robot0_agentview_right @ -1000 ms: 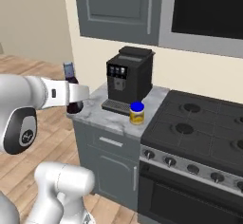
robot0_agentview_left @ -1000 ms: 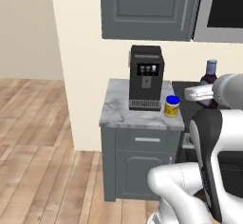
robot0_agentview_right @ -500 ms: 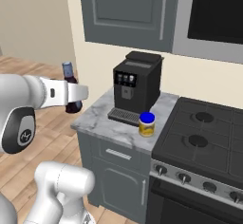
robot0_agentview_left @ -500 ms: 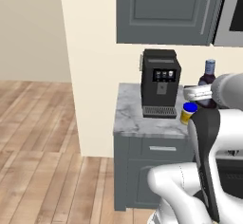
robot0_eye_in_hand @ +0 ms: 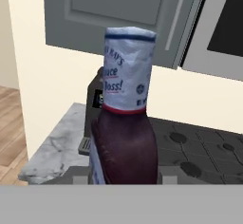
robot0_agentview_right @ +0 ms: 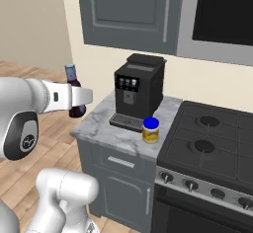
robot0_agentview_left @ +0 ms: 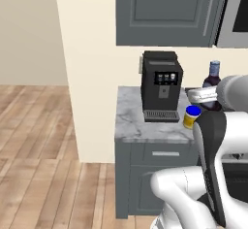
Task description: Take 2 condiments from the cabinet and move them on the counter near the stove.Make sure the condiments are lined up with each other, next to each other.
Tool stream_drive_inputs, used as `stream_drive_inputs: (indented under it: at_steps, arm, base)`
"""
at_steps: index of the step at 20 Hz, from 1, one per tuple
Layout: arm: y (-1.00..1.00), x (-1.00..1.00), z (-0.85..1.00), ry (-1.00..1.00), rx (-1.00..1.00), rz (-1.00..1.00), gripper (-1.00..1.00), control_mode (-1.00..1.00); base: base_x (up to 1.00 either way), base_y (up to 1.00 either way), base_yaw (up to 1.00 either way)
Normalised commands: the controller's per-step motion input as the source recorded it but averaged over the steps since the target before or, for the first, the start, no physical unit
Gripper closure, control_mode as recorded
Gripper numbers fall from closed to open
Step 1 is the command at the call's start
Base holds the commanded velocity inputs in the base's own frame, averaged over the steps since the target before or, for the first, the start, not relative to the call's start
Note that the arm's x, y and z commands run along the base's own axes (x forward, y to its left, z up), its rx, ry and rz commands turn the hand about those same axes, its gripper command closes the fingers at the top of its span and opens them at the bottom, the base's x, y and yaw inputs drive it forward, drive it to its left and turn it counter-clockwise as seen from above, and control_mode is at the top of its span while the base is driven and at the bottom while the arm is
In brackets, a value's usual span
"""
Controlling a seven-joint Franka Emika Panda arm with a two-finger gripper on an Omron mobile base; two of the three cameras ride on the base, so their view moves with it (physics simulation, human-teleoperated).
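Jaws clamped on bottle [robot0_eye_in_hand: 124,137], held upright in air off counter's [robot0_agentview_right: 99,123] 9 o'clock edge. Jar [robot0_agentview_right: 150,130] sat on counter at coffee machine's [robot0_agentview_right: 137,91] 4 o'clock, beside stove [robot0_agentview_right: 212,148].

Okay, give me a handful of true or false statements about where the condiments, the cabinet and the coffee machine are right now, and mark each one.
1. The yellow jar with the blue lid stands on the counter, between the coffee machine and the stove. True.
2. The dark bottle is standing on the counter next to the jar. False: the gripper holds it in the air, off the counter's left edge.
3. The cabinet door is shut. True.
4. The jar lies on its side. False: it stands upright, lid up.
5. The bottle is held upright, its white-wrapped neck on top. True.
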Motion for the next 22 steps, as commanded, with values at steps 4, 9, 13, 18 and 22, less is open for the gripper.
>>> stream_drive_inputs:
  at_steps: [4, 9, 13, 18, 22]
  arm:
    - [0.0, 0.0, 0.0, 0.0, 0.0, 0.0, 1.0, 1.0]
    - [0.0, 0.0, 0.0, 0.0, 0.0, 0.0, 1.0, 1.0]
    - [0.0, 0.0, 0.0, 0.0, 0.0, 0.0, 1.0, 1.0]
    - [0.0, 0.0, 0.0, 0.0, 0.0, 0.0, 1.0, 1.0]
    - [0.0, 0.0, 0.0, 0.0, 0.0, 0.0, 1.0, 1.0]
  base:
    - [0.2, 0.32, -0.3]
    - [0.21, 0.46, -0.36]
    - [0.21, 0.55, -0.28]
    - [0.3, 0.22, -0.11]
    - [0.57, 0.05, 0.0]
